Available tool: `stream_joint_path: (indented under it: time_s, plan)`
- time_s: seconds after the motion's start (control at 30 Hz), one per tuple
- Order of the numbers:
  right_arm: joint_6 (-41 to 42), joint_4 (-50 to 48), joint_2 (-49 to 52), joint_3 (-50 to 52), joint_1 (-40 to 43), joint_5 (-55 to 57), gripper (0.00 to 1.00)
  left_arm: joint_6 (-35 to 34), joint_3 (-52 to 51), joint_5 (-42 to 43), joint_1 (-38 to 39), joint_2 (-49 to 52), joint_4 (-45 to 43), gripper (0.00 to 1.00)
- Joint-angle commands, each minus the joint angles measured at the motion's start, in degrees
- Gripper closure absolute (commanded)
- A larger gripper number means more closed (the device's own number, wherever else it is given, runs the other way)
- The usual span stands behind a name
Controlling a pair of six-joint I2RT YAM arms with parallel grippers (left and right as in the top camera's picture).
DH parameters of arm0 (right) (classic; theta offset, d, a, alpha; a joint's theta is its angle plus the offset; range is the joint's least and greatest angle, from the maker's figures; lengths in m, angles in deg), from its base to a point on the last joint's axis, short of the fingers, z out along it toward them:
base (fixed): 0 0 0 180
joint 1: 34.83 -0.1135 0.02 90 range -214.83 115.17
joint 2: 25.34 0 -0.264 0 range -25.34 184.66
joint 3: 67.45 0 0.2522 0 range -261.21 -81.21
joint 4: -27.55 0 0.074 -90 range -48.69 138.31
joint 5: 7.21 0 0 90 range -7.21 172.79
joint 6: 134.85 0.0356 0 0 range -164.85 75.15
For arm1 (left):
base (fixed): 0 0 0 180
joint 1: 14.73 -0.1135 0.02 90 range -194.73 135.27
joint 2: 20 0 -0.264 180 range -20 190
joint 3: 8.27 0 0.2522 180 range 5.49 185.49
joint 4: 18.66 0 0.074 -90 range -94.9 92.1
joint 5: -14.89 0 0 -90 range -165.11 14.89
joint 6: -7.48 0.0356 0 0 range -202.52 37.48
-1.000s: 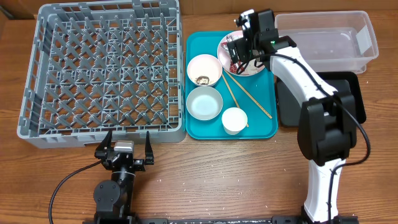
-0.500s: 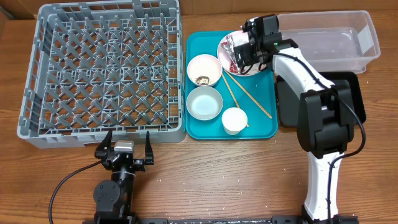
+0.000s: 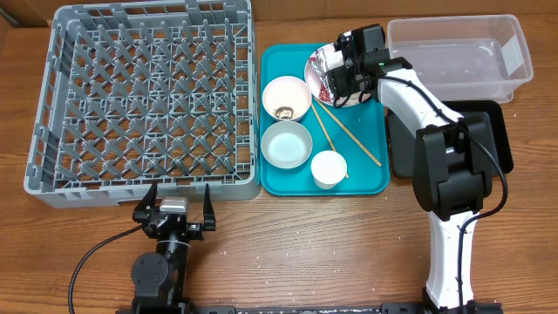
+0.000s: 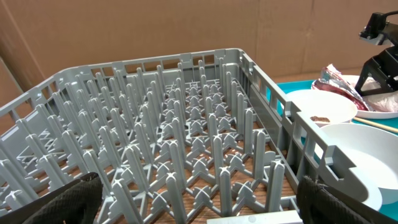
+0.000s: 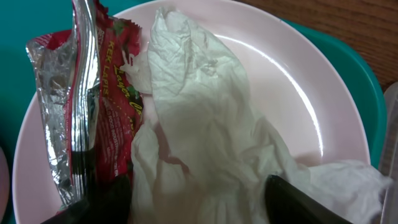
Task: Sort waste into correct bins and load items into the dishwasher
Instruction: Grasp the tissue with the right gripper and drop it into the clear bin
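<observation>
Right end effector (image 3: 338, 80) hides much of the plate (image 5: 305, 87).

The red wrapper (image 5: 118, 93) has yellow letters that say "KEK LAPIS". The curly words under them are too crumpled to read.
</observation>
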Motion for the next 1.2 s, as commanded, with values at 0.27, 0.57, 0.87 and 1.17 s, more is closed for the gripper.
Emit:
stream_joint_path:
  time_s: [0.27,0.57,0.87,1.17]
  plan:
    - [0.17,0.61,2.71,0.42,-0.22,-0.48,0.48,0.87,-0.24,-0.35,-0.59,-0.50,-0.17,0.00]
    - [0.52,2.05,2.10,-2.05,-0.22,-0.48,0.96,0.90,-0.24,-0.37,-0.59,-0.50,-0.17,0.00]
    - [7.54,11.15,-8.37,-13.57,-0.20,-0.37,0.96,0.87,-0.24,-0.37,-0.59,-0.50,-0.17,0.00]
    - [13.60,11.21,-14.88,-14.08,2.10,1.07,0.96,0.87,-0.24,-0.37,-0.59,-0.50,-0.17,0.00]
